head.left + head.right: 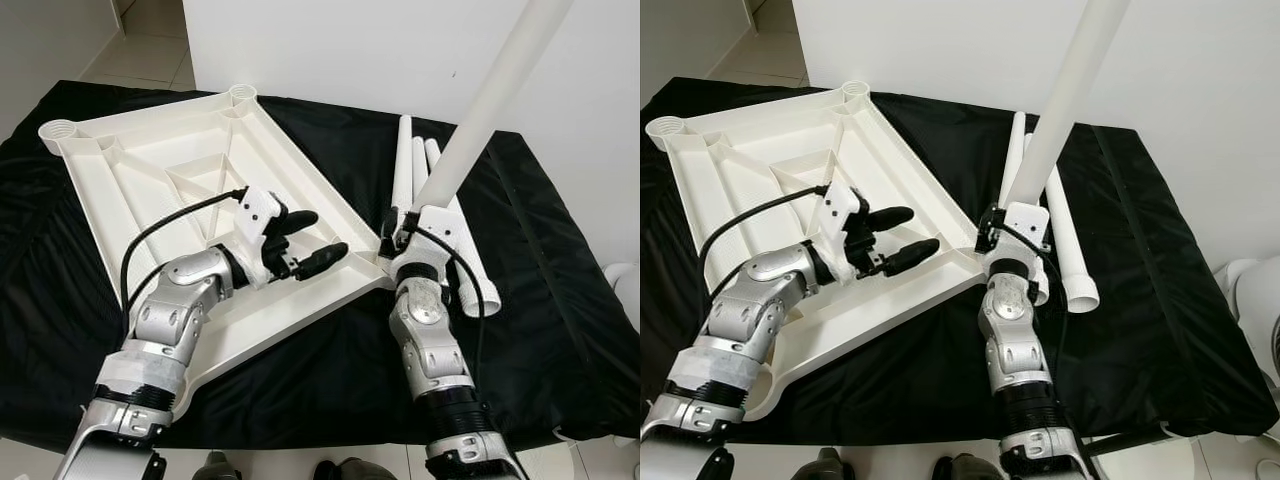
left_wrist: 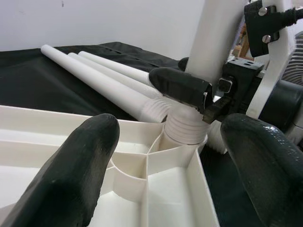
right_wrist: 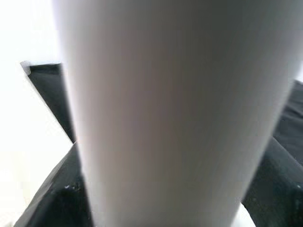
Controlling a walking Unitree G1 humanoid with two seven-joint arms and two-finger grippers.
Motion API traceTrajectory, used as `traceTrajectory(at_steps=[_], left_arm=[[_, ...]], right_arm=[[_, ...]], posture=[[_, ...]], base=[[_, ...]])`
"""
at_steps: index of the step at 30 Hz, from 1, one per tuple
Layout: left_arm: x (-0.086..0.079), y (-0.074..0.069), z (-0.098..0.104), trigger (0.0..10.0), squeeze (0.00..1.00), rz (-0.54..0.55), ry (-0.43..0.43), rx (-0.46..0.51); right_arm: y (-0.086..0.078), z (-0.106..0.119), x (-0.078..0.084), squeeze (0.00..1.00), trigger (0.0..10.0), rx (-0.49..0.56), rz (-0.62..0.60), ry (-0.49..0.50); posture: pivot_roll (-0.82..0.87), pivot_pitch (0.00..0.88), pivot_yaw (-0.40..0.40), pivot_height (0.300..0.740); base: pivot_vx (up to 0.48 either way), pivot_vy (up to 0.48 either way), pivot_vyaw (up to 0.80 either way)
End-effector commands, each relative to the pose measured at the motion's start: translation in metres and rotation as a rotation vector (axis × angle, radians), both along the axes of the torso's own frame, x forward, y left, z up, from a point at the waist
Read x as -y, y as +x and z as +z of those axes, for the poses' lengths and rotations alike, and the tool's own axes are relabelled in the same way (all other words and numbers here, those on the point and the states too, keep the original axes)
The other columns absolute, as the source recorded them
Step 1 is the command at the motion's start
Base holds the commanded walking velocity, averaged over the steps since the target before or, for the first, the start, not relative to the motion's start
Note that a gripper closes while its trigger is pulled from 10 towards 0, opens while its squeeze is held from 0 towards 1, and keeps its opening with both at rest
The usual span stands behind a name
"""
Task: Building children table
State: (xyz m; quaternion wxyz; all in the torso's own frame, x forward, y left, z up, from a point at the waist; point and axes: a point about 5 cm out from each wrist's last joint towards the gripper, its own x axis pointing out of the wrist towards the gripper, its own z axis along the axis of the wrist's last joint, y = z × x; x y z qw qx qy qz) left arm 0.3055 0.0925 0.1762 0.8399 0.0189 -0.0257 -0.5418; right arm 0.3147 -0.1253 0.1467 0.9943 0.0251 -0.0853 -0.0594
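Our right gripper (image 2: 196, 87) is clamped on a white table leg (image 1: 490, 110) low down, just above its ribbed threaded end. The leg stands near upright, tilted slightly away from us, with that threaded end seated in the right-hand corner socket (image 2: 182, 137) of the tabletop. Right forearm runs almost straight up from the bottom of the head view, wrist vertical.

Our left gripper (image 1: 308, 240) hovers over the inverted tabletop (image 1: 150, 170), fingers spread apart and holding nothing, pointing toward the leg and the corner socket. Left arm is bent at the elbow, forearm angled across the tabletop's near edge, black cable looping over the wrist.

The tabletop lies upside down on a black cloth (image 1: 540, 300) covering the work surface. It's white moulded plastic, rectangular, with raised ribs forming a diagonal grid underneath and round threaded sockets (image 1: 60, 130) at the corners. Three spare legs (image 1: 415, 165) lie side by side on the cloth just beyond the right gripper: smooth white tubes, ribbed at the ends.

White wall behind, pale tiled floor (image 1: 150, 40) at the far left.

Right wrist view: blurred white leg up close, black cloth behind it.
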Motion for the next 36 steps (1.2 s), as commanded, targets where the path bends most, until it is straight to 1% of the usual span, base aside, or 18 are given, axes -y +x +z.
traceTrajectory(at_steps=[1,2,4,5,6,9,10,11,12,15,17,20,21,22,29,34,35,36], left_arm=[[0.006,-0.003,-0.003,10.0,0.00,-0.016,0.007,-0.013],[0.006,-0.003,-0.003,10.0,0.00,-0.016,0.007,-0.013],[0.011,-0.007,-0.006,10.0,0.00,-0.035,0.005,-0.026],[0.011,-0.007,-0.006,10.0,0.00,-0.035,0.005,-0.026],[0.014,-0.010,-0.008,10.0,0.00,-0.046,0.005,-0.032],[0.018,-0.013,-0.010,10.0,0.00,-0.053,0.006,-0.033],[0.021,-0.016,-0.011,10.0,0.00,-0.061,0.008,-0.034],[0.021,-0.016,-0.011,10.0,0.00,-0.061,0.008,-0.034],[0.024,-0.019,-0.013,10.0,0.00,-0.060,0.019,-0.028],[0.025,-0.018,-0.014,10.0,0.00,-0.056,0.023,-0.028],[0.024,-0.015,-0.014,10.0,0.00,-0.029,0.034,-0.017],[0.024,-0.014,-0.013,10.0,0.00,-0.021,0.036,-0.014],[0.024,-0.012,-0.013,10.0,0.00,-0.012,0.038,-0.014],[0.023,-0.011,-0.012,10.0,0.00,-0.004,0.037,-0.015],[0.021,-0.008,-0.011,10.0,0.00,0.012,0.039,-0.011],[0.019,-0.006,-0.010,10.0,0.00,0.030,0.040,-0.009],[0.018,-0.006,-0.010,10.0,0.00,0.033,0.040,-0.008],[0.018,-0.006,-0.010,10.0,0.00,0.033,0.040,-0.008]], right_arm=[[-0.003,-0.001,0.009,0.00,10.0,-0.001,0.062,-0.015],[-0.003,-0.001,0.009,0.00,10.0,-0.001,0.062,-0.015],[-0.005,0.001,0.022,0.00,10.0,0.012,0.158,-0.059],[-0.005,0.001,0.022,0.00,10.0,0.012,0.158,-0.059],[-0.006,0.002,0.029,0.00,10.0,0.015,0.191,-0.087],[-0.006,0.002,0.035,0.00,10.0,0.012,0.227,-0.117],[-0.007,0.002,0.039,0.00,10.0,0.002,0.275,-0.138],[-0.007,0.002,0.039,0.00,10.0,0.002,0.275,-0.138],[-0.007,0.001,0.041,0.00,10.0,-0.008,0.344,-0.162],[-0.007,0.000,0.042,0.00,10.0,-0.010,0.370,-0.172],[-0.006,-0.001,0.044,0.00,10.0,-0.021,0.419,-0.184],[-0.005,-0.001,0.044,0.00,10.0,-0.032,0.444,-0.175],[-0.005,-0.002,0.045,0.00,4.4,-0.035,0.462,-0.177],[-0.003,-0.001,0.047,0.00,0.0,-0.033,0.471,-0.189],[0.001,-0.003,0.050,0.00,0.0,-0.046,0.495,-0.172],[0.004,-0.007,0.046,0.00,0.0,-0.060,0.522,-0.165],[0.004,-0.009,0.042,0.00,2.6,-0.068,0.529,-0.186],[0.004,-0.009,0.042,0.00,2.6,-0.068,0.529,-0.186]], posture=[[0.04,0.046,-0.092,0.740],[0.04,0.046,-0.092,0.740],[0.03,0.049,-0.086,0.740],[0.03,0.049,-0.086,0.740],[0.03,0.048,-0.086,0.740],[0.03,0.049,-0.085,0.740],[0.03,0.048,-0.084,0.740],[0.03,0.048,-0.084,0.740],[0.03,0.048,-0.083,0.740],[0.03,0.047,-0.083,0.740],[0.03,0.047,-0.080,0.740],[0.03,0.047,-0.080,0.740],[0.03,0.045,-0.078,0.740],[0.04,0.045,-0.080,0.740],[0.04,0.041,-0.082,0.740],[0.04,0.037,-0.084,0.740],[0.05,0.037,-0.085,0.740],[0.05,0.037,-0.085,0.740]], base=[[0.000,0.000,0.00],[0.000,0.000,0.00],[0.000,0.000,0.00],[0.000,0.000,0.00],[0.000,0.000,0.00],[0.000,0.000,0.00],[0.000,0.000,0.00],[0.000,0.000,0.00],[0.000,0.000,0.00],[0.000,0.000,0.00],[0.000,0.000,0.00],[0.000,0.000,0.00],[0.000,0.000,0.00],[0.000,0.000,0.00],[0.000,0.000,0.00],[0.000,0.000,0.00],[0.000,0.000,0.00],[0.000,0.000,0.00]])
